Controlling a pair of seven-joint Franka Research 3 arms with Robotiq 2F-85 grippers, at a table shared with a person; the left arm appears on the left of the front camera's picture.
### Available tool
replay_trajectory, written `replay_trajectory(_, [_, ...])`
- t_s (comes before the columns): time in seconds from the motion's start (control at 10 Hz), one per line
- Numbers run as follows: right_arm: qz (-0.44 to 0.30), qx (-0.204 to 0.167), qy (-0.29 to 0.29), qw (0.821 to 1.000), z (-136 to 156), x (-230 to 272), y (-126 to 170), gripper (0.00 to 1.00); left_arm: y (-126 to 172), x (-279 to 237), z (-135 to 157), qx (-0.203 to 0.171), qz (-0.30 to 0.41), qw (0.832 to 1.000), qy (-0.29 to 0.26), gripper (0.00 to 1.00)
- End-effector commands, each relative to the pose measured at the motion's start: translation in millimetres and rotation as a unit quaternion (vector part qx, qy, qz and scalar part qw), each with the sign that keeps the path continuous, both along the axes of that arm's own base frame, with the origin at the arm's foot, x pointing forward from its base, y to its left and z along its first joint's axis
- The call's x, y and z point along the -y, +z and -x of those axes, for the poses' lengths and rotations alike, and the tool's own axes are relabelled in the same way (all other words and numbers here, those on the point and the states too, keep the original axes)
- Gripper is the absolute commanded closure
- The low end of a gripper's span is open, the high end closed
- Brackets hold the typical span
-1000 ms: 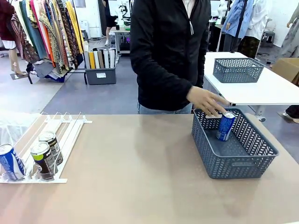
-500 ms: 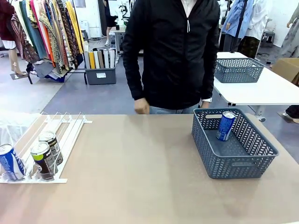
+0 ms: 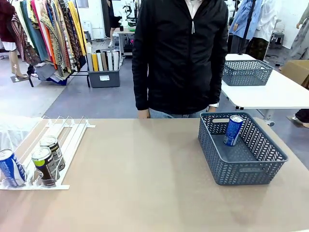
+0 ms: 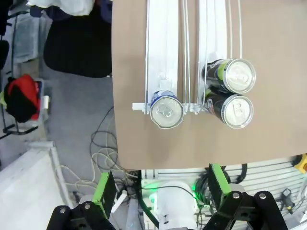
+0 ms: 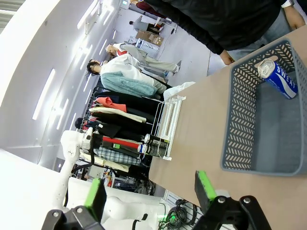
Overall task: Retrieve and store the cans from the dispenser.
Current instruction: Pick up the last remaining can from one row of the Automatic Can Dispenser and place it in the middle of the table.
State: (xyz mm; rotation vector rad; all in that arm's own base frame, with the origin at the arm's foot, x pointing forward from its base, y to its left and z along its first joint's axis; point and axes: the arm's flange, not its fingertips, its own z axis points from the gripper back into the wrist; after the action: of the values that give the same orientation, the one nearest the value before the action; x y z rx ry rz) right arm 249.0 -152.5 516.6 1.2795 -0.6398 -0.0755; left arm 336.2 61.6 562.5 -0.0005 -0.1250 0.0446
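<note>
The dispenser [image 3: 67, 140] lies at the table's left edge, holding a blue can [image 3: 10, 167] and two dark cans [image 3: 44, 166] [image 3: 53, 150] at its front stops. My left gripper [image 4: 160, 189] hovers open high above them, looking down on the blue can's silver top [image 4: 166, 109] and the two dark cans [image 4: 238, 111] [image 4: 240, 75]. Another blue can [image 3: 233, 130] leans inside the grey basket [image 3: 241, 170] at the right. My right gripper [image 5: 150, 191] is open and holds nothing; that basket [image 5: 240, 115] with its can [image 5: 278, 79] lies ahead of it, the dispenser [image 5: 168, 122] farther off.
A person in a black jacket [image 3: 181, 53] stands at the far edge, arms hanging down, hands off the table. The table's left edge [image 4: 117, 120] runs close beside the dispenser, with floor and cables below. A second basket [image 3: 246, 72] sits on a white table behind.
The person's hand has let go of the blue can in the basket and drawn back to their side. The cans in the dispenser have not moved.
</note>
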Motion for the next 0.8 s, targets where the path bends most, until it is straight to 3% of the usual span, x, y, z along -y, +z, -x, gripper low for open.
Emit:
replay_trajectory(0.0, [-0.006,0.019,-0.002,1.0,-3.1,-0.9,2.1,0.0,-14.7,3.0,-3.5,0.0,0.006,1.0,-0.005,0.0])
replay_trajectory(0.1, [-0.006,0.019,-0.002,1.0,-3.1,-0.9,2.1,0.0,-30.9,-0.8,-6.8,0.01,-0.014,1.0,0.024,0.0])
replay_trajectory(0.2, [-0.006,0.019,-0.002,1.0,-3.1,-0.9,2.1,0.0,-48.9,-2.9,-9.0,0.01,0.018,0.999,0.041,0.0])
replay_trajectory(0.4, [-0.006,0.019,-0.002,1.0,-3.1,-0.9,2.1,0.0,-89.9,-6.5,-14.8,-0.013,0.03,0.994,0.103,0.0])
replay_trajectory(0.7, [-0.006,0.019,-0.002,1.0,-3.1,-0.9,2.1,0.0,-132.4,9.9,-26.6,-0.023,0.025,0.995,0.096,0.0])
